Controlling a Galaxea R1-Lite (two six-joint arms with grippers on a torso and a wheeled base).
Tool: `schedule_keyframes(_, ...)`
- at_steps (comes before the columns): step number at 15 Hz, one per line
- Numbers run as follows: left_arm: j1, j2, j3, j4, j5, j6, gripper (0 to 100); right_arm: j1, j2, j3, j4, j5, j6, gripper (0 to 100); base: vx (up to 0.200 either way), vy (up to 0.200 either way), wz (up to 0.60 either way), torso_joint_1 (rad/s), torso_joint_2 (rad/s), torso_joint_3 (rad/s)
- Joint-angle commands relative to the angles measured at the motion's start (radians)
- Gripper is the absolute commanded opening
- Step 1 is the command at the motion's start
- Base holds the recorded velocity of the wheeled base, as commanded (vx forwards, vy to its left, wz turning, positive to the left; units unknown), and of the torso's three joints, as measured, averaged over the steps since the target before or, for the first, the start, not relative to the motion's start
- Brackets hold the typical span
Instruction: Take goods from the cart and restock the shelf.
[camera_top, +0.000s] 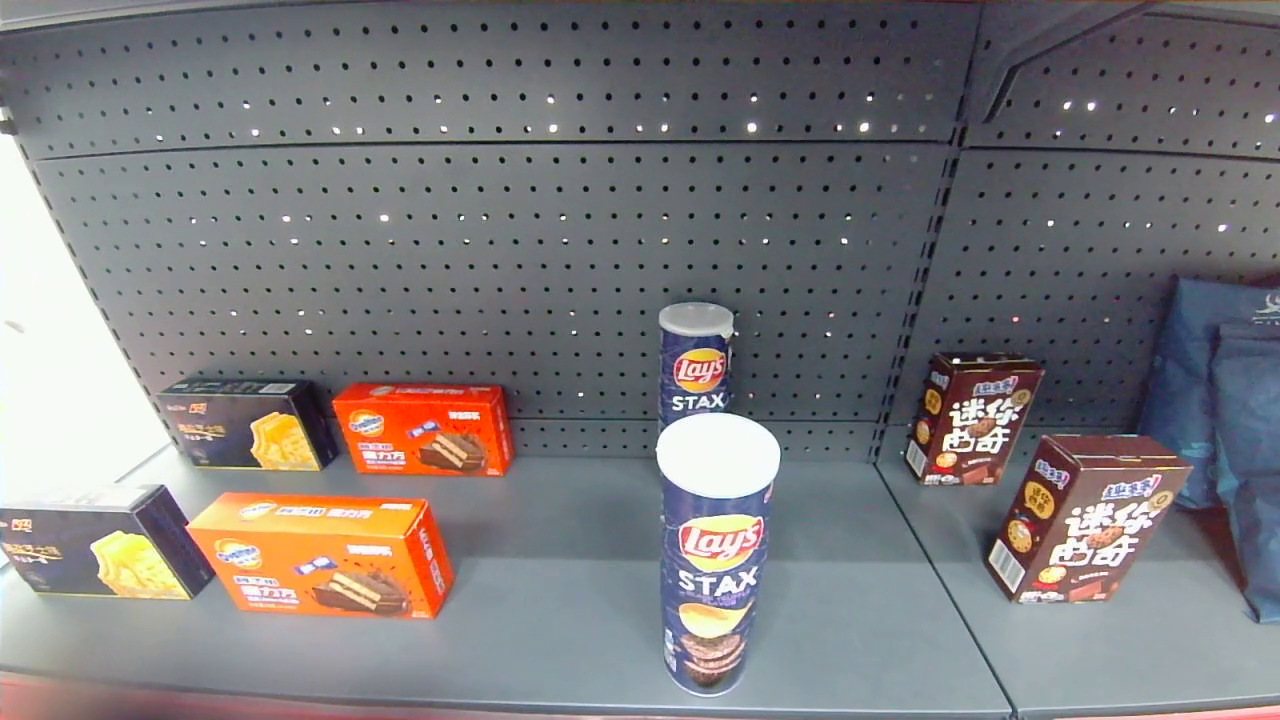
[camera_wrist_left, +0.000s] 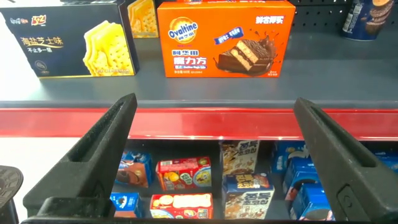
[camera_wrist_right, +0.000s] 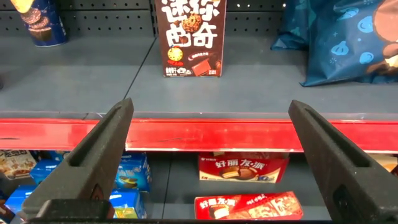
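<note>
The left gripper (camera_wrist_left: 214, 102) and the right gripper (camera_wrist_right: 209, 104) are hovering empty with fingers spread wide before the shelf (camera_top: 560, 570), the orange box (camera_wrist_left: 224, 40) sitting on it straight beyond the left one and the brown box (camera_wrist_right: 189, 37) beyond the right one

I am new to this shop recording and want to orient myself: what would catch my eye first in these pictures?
The tall blue chip can with its white lid stands upright at the middle front of the grey shelf, a second can behind it near the pegboard. On its left lie a front orange box and a rear orange box; on its right stand a front brown box and a rear brown box.
</note>
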Motion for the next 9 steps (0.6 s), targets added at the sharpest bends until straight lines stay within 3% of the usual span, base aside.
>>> schedule_keyframes(1,0.000,0.001,0.000,0.000,0.000,0.000,100,0.000,0.001,0.000,0.000,0.000,-0.001,100,0.000,0.000,0.00,0.000,0.00,0.000)
schedule_keyframes(9,0.000,0.001,0.000,0.000,0.000,0.000,100,0.000,0.001,0.000,0.002,-0.001,-0.001,100,0.000,0.000,0.00,0.000,0.00,0.000)
